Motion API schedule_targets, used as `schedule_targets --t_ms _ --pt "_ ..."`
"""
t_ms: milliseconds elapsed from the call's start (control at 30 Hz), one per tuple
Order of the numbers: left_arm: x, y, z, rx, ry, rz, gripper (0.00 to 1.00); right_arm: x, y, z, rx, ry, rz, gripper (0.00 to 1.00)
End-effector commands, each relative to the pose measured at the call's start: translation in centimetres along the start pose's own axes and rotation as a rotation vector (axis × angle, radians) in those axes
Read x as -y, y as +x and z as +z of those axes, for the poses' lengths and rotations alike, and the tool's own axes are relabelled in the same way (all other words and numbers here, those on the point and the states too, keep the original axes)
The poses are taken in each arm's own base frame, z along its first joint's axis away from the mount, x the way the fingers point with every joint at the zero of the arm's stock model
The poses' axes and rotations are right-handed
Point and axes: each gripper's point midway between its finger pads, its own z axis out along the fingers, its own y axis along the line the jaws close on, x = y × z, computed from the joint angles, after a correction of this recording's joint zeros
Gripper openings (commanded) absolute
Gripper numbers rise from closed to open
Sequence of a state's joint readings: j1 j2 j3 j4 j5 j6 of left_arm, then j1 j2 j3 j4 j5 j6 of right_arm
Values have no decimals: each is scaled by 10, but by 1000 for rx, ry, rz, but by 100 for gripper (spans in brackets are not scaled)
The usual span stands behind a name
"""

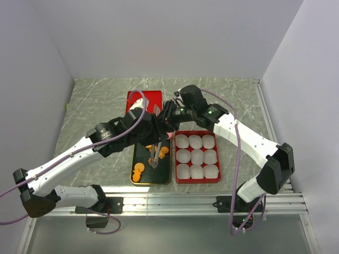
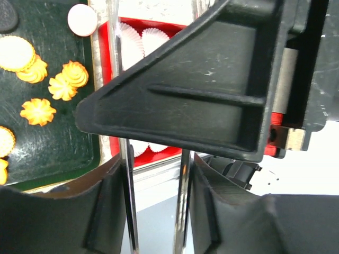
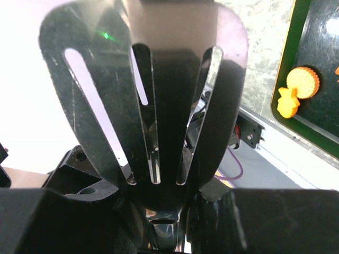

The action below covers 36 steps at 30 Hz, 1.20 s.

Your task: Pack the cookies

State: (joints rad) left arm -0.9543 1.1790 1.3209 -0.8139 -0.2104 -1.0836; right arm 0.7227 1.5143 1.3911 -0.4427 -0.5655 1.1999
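Orange cookies [image 1: 139, 170] lie on a dark green tray [image 1: 151, 180]; the left wrist view shows orange flower cookies [image 2: 38, 112], a round one [image 2: 16, 53] and a pale pink one [image 2: 82, 20]. My left gripper [image 1: 147, 129] is shut on metal tongs [image 1: 154, 156] whose tips hang over the tray; their two blades [image 2: 128, 201] run between my fingers, gripper [image 2: 156, 206]. My right gripper [image 1: 175, 114] is shut on a shiny metal slotted spatula [image 3: 159, 106], gripper [image 3: 164, 217], just above the left gripper. Two orange cookies [image 3: 296, 87] show at the right of that view.
A red box [image 1: 197, 179] holding several white paper cups [image 1: 196, 156] stands right of the tray. A red lid [image 1: 151, 98] lies behind the tray. Part of the right arm [image 2: 212, 90] blocks much of the left wrist view. White walls enclose the table.
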Motion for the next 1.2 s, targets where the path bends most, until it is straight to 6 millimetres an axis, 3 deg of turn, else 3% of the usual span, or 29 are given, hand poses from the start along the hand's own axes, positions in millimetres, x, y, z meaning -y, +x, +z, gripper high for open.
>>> schedule_targets --t_ms 0,167,300,400,600,833,933,1000,1100,1167 --pt "14 -15 -5 38 31 29 38 -16 8 -14 -19 -60 -24 13" --pt "12 -10 0 13 20 62 26 -22 6 -15 -18 -60 -47 26" --pt "1 -11 -5 18 -29 72 22 -21 4 -17 -9 -43 -63 49" --pt "-5 -10 -10 15 -47 82 21 -16 1 -20 0 -22 -76 58" --pt "-21 -8 -19 21 -81 81 18 -4 -13 -35 50 18 -79 65" --pt "-44 -3 -39 8 -127 100 5 50 -46 -85 186 177 -85 68" --pt "-51 7 -45 -28 -110 130 7 76 -55 -111 246 248 -94 68" --pt "-62 22 -39 -92 -128 156 10 85 -48 -122 253 271 -114 69" --pt "-78 46 -24 -177 -149 188 1 101 -36 -130 258 294 -131 68" --pt "-89 63 -14 -237 -170 194 0 118 -28 -132 255 320 -121 68"
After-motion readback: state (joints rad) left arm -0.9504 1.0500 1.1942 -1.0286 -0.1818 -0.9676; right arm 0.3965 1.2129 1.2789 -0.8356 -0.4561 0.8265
